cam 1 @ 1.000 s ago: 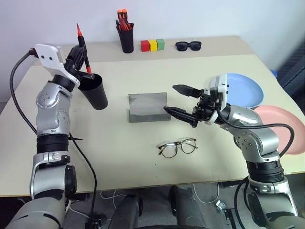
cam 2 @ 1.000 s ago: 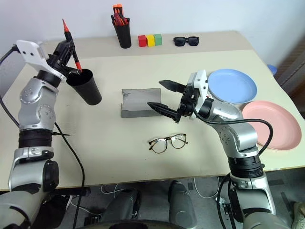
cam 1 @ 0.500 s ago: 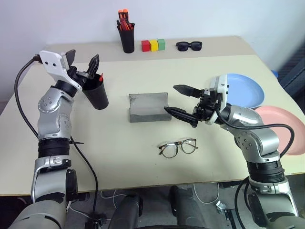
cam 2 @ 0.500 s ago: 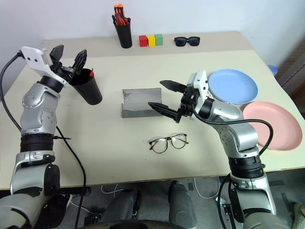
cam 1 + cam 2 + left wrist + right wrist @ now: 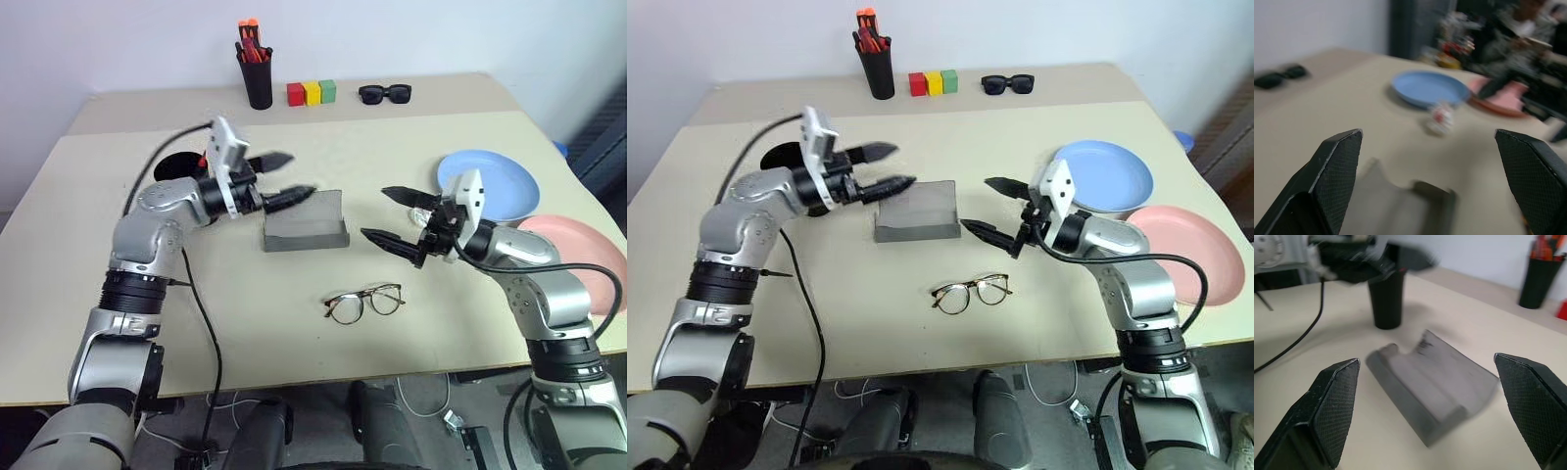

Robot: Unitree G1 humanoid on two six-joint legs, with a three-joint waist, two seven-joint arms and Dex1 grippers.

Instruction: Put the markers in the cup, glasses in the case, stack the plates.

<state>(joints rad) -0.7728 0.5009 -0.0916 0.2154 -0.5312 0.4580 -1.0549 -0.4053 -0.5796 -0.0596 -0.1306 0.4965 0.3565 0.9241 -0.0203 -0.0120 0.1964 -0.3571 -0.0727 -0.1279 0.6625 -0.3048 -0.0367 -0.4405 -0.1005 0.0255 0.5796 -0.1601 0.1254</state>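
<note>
Where wall meets beige table (image 5: 294,372), clutter.

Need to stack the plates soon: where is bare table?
Bare: the near strip in front of the round-lensed glasses, and the near-left corner. Crowded: around the grey case, between the open left gripper and right gripper.

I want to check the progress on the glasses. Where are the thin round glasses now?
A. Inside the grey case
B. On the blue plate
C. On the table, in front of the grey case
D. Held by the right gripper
C: the glasses lie on the bare table, nearer the robot than the open grey case, and no gripper touches them.
</note>
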